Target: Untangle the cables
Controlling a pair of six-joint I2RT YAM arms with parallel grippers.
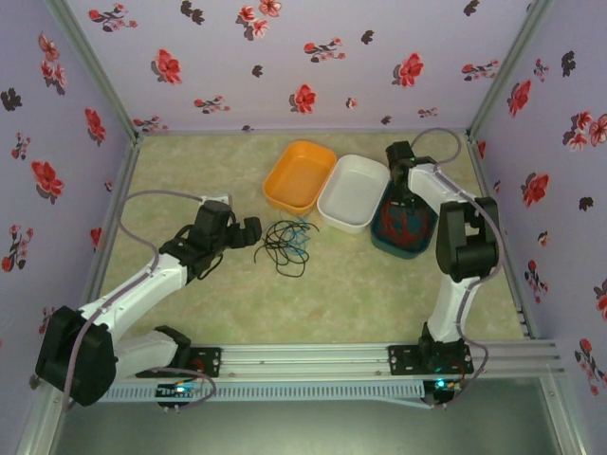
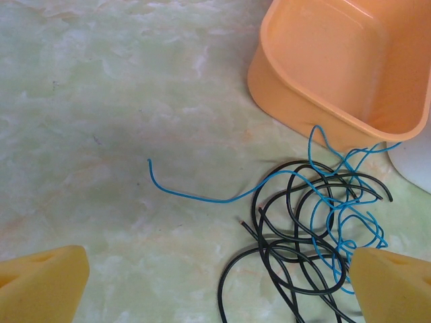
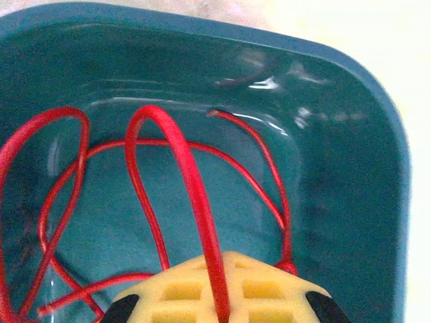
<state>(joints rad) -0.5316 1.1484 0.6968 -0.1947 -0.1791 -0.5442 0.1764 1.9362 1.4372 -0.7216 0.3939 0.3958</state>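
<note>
Left jaws: spread wide, gripping nothing, low over the counter (image 2: pixel 101 87).
Black cable (image 2: pixel 258 202): thin and glossy, in several overlapping loops. It lies on the counter between the left jaws, nearer the right-hand pad.
Blue cable (image 2: pixel 195 197): thinner and kinked, threaded through the black loops. One free end trails clear of them, ahead of the left jaws.
Orange tray (image 2: pixel 303 94): ahead and right of the left jaws, just beside the tangle.
Right jaws: pressed together, pinching the red cable (image 3: pixel 195 195).
Red cable: thin and bright, its wide loops inside the teal tray (image 3: pixel 377 134) below the right jaws.
</note>
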